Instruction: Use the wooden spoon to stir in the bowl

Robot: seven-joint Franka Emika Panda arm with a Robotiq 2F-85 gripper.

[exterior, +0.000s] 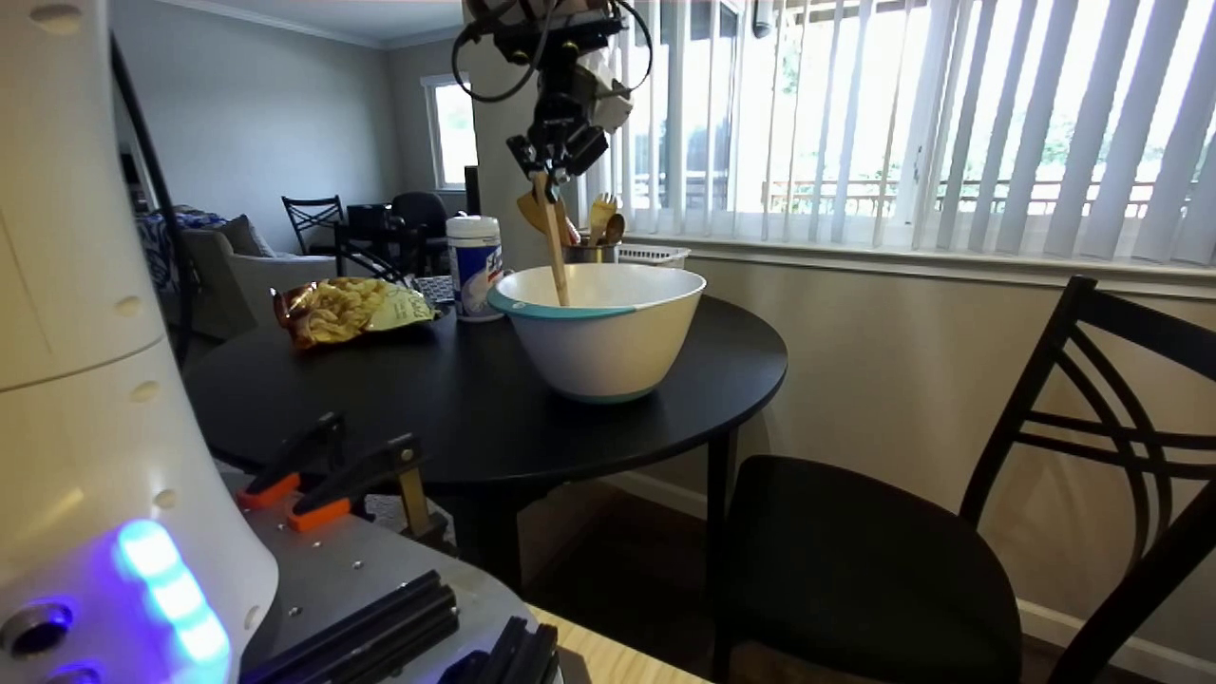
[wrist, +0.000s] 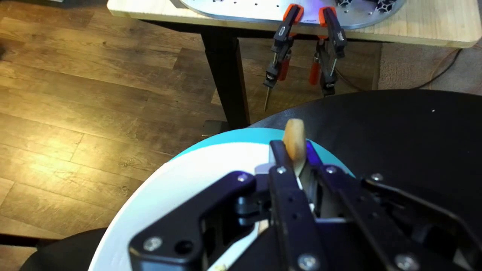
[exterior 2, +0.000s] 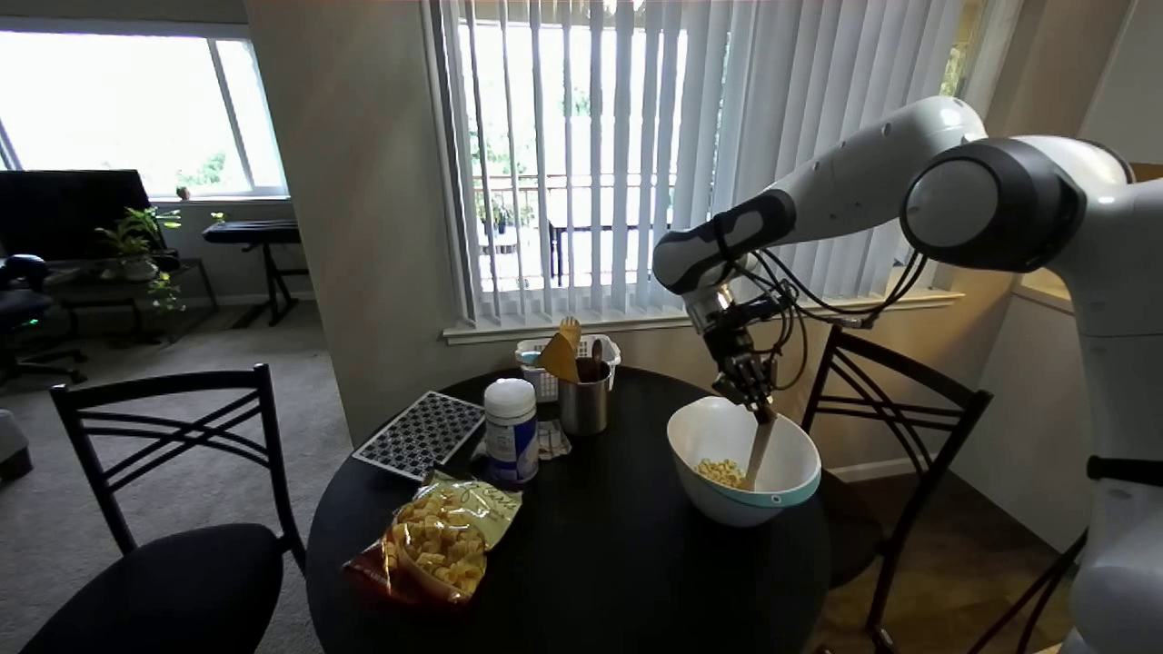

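Nearest in the wrist view, the gripper [wrist: 295, 151] has its jaws pinched on the upper end of the spoon [exterior: 553, 239], with a stub of handle showing beyond them. The spoon leans a little and runs down inside the bowl [exterior: 608, 351], its lower end at or close by some yellow pieces [exterior 2: 720, 472] in the bottom. I take the step in hand to be the stir itself, or its very start; these stills cannot settle whether the spoon is moving. The next move should be a low sweep through the pieces, gripping firmly against twist and going easy on the wall, since the bowl looks light enough to slide on the table [exterior 2: 600, 554]. The spoon's head is hard to make out: in both exterior views the bowl's near side may cover part of it, and in the wrist view the gripper blocks much of the inside while the frame cuts the bowl off below. Whether the head is sunk in the pieces I cannot tell. Farther off are a bag [exterior 2: 441, 545], a tub [exterior 2: 511, 427] and a crock [exterior 2: 583, 404] that hides the lower parts of its utensils [exterior 2: 557, 359] and some of the basket [exterior 2: 543, 385] behind. Past the blinds [exterior 2: 818, 82], glare washes out much of the outdoors.
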